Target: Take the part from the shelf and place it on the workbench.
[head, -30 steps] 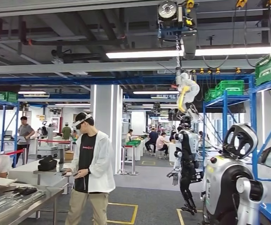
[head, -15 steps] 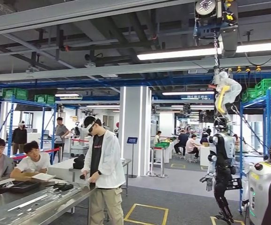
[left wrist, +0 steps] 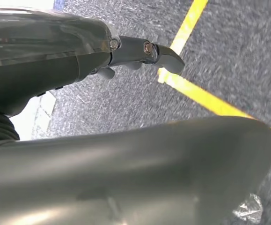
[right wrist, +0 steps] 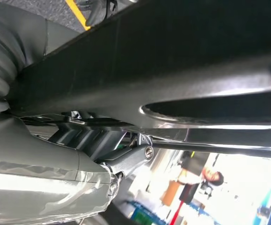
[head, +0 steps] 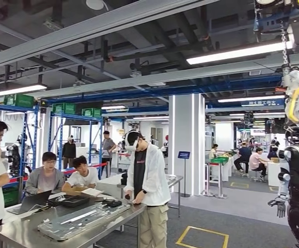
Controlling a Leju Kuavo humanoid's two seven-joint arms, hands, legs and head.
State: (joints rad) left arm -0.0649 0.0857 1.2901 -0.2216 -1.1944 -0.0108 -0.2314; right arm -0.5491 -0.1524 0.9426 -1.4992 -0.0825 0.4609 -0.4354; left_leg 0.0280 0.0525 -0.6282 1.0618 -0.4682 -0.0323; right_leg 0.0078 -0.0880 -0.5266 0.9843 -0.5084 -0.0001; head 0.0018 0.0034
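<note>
View has swung left since a second ago: workbench (head: 34, 235) now fills lower left, person in white (head: 146, 181) beside it. Right hand (right wrist: 102, 159) grips the long dark part (right wrist: 197, 70). Left hand (left wrist: 141, 51) fingers straight, empty. I'm still turning, the workbench out of reach.

No text, label or number can be read; a small blue sign (head: 184, 155) on a stand, right of centre by the white pillar (head: 186, 143), and a lit strip on the beam at upper right carry marks too small to make out
</note>
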